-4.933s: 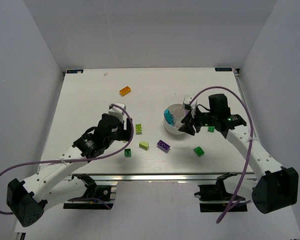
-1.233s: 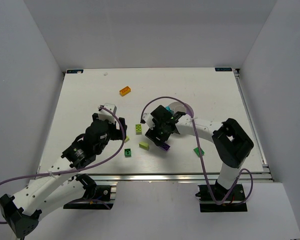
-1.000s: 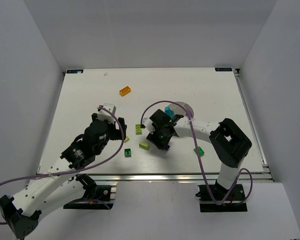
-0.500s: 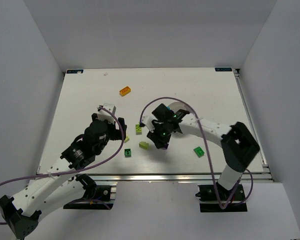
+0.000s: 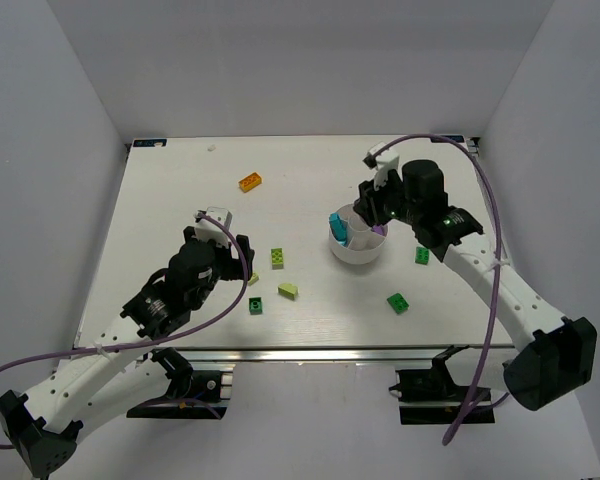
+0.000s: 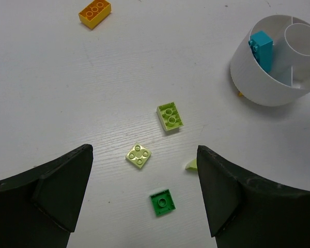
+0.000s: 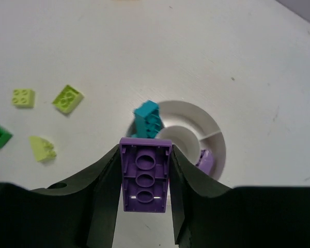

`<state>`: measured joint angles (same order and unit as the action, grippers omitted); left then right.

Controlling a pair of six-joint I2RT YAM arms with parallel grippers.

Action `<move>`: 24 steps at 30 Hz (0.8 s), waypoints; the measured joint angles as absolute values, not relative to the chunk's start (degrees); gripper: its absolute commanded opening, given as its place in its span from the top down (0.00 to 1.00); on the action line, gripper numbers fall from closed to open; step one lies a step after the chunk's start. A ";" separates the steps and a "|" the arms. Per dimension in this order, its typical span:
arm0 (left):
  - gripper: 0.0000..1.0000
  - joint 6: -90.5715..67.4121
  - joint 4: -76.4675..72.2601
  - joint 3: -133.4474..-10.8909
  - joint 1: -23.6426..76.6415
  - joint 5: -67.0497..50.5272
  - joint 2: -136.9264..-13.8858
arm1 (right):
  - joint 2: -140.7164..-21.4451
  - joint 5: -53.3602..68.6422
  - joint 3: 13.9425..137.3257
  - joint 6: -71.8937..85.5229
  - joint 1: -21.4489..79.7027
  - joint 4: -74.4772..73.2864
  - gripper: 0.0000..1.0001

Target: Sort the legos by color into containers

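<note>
My right gripper (image 7: 144, 178) is shut on a purple brick (image 7: 144, 175), held underside up above the round white dish (image 5: 358, 250), also seen in the right wrist view (image 7: 219, 150). The dish holds a cyan brick (image 7: 147, 119) and another purple brick (image 7: 205, 161). My left gripper (image 6: 144, 206) is open and empty above a dark green brick (image 6: 162, 202), a lime square brick (image 6: 138, 155), a lime brick (image 6: 170, 116) and a pale lime wedge (image 6: 191, 165). An orange brick (image 5: 250, 182) lies at the far left. Two dark green bricks (image 5: 398, 302) (image 5: 421, 256) lie right of the dish.
White walls stand close round the table (image 5: 180, 200). The right arm's purple cable (image 5: 485, 200) loops over the table's right side. The left arm (image 5: 170, 290) reaches over the near left.
My right gripper has lifted the purple brick from the table middle and carried it back right to above the dish. The left arm has barely moved.
</note>
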<state>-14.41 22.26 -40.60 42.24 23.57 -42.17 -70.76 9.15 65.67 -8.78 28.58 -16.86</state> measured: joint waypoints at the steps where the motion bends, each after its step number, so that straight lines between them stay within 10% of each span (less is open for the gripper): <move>1: 0.09 -14.41 22.28 -40.60 42.24 23.51 -42.17 | -71.07 8.71 64.82 -7.66 27.11 -16.40 1.00; 24: 0.09 -14.41 22.26 -40.60 42.24 21.80 -42.28 | -86.83 16.45 63.68 2.33 13.63 -10.70 1.00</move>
